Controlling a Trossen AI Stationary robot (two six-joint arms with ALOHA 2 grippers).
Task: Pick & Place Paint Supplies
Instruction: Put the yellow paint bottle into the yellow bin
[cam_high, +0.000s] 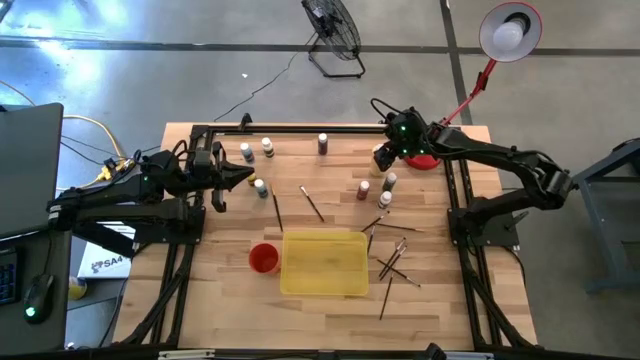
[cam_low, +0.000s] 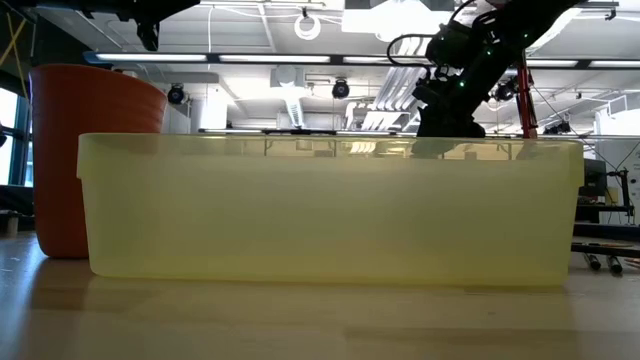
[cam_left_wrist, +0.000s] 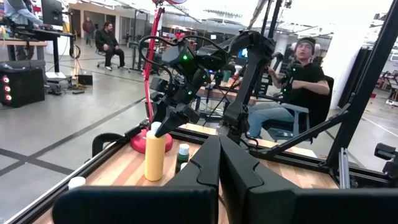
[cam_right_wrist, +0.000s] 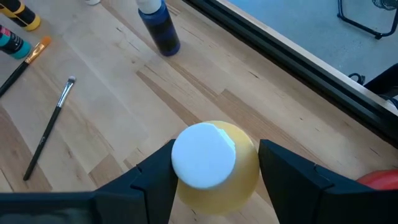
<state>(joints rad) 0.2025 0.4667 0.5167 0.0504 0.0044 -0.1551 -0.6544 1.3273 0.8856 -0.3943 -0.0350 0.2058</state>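
Observation:
Several small paint bottles (cam_high: 261, 187) stand upright on the wooden table, at the far left, far middle and right of centre. Thin dark brushes (cam_high: 395, 255) lie flat right of the yellow tray (cam_high: 323, 263); two more brushes (cam_high: 312, 203) lie near the centre. A larger yellow bottle (cam_right_wrist: 242, 177) with a white cap (cam_right_wrist: 204, 155) stands at the far right. My right gripper (cam_right_wrist: 214, 171) is open, slanting down over it, one finger on either side of its top. My left gripper (cam_high: 245, 178) is shut, level and empty above the table's left side. My right gripper's fingers (cam_right_wrist: 155, 177) flank the yellow bottle's capped top (cam_left_wrist: 155, 129), coming from above at a slant. I cannot tell whether they touch it. The bottle stands upright on the table.
A red cup (cam_high: 263, 258) stands left of the tray. A lamp's red base (cam_high: 425, 160) sits just right of the yellow bottle. A blue bottle (cam_right_wrist: 160, 28) stands well to the left of it. Black frame rails (cam_high: 300, 130) run along the far edge. A person (cam_left_wrist: 298, 81) sits beyond the table.

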